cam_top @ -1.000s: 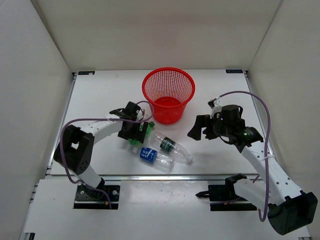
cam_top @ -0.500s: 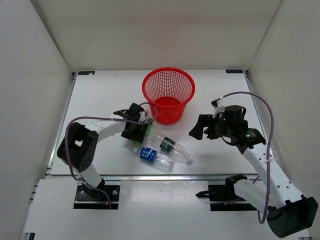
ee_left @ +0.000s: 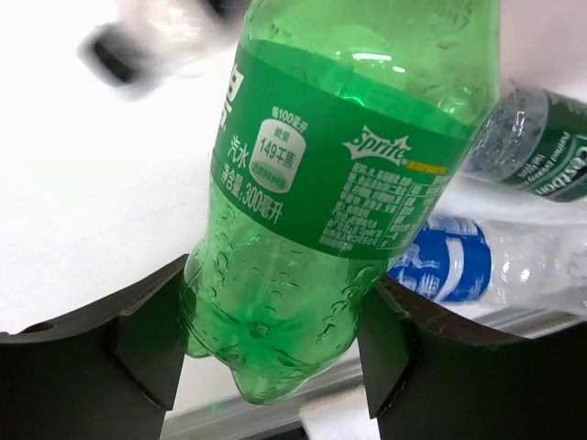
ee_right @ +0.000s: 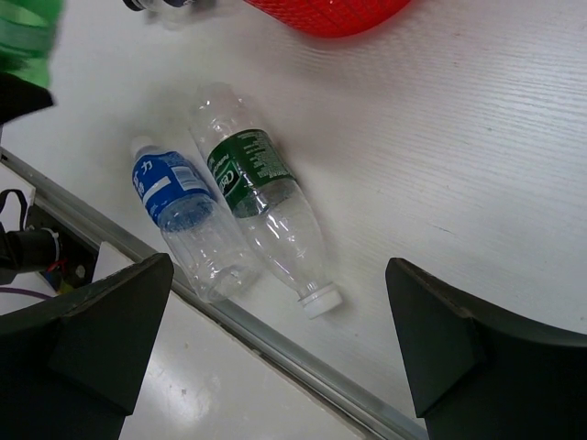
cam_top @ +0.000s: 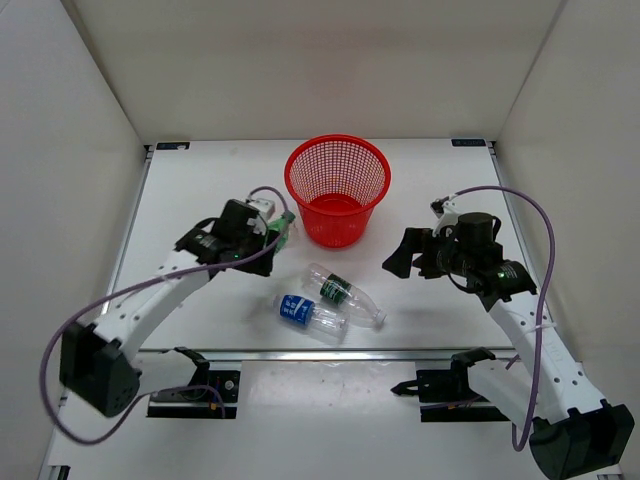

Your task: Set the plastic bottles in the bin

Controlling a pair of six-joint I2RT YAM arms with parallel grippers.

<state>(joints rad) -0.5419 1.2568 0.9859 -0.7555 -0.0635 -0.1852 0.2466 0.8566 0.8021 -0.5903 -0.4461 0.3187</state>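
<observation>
The left claw [ee_left: 271, 344] pinches the green bottle [ee_left: 348, 165] by its base, raised just left of the red bin [cam_top: 345, 228] for dropping in, while the right claw [cam_top: 400, 253] hangs spread, right of the blue-label bottle [cam_top: 312, 315] and dark-label bottle [cam_top: 345, 295], 2 lying nearer.

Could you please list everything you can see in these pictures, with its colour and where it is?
Table: one, white, under everything.
Bin: one, red mesh, upright at the far middle of the table.
Green bottle: one, all green, gripped in the left hand, just left of the bin.
Blue-label bottle: one, clear, lying near the table's front edge.
Dark-green-label bottle: one, clear, lying beside the blue-label one, on its bin side.
Cables: two, purple, one along each arm.
Left hand: one, black, shut on the green bottle.
Right hand: one, black, open and holding nothing, right of the bin.
</observation>
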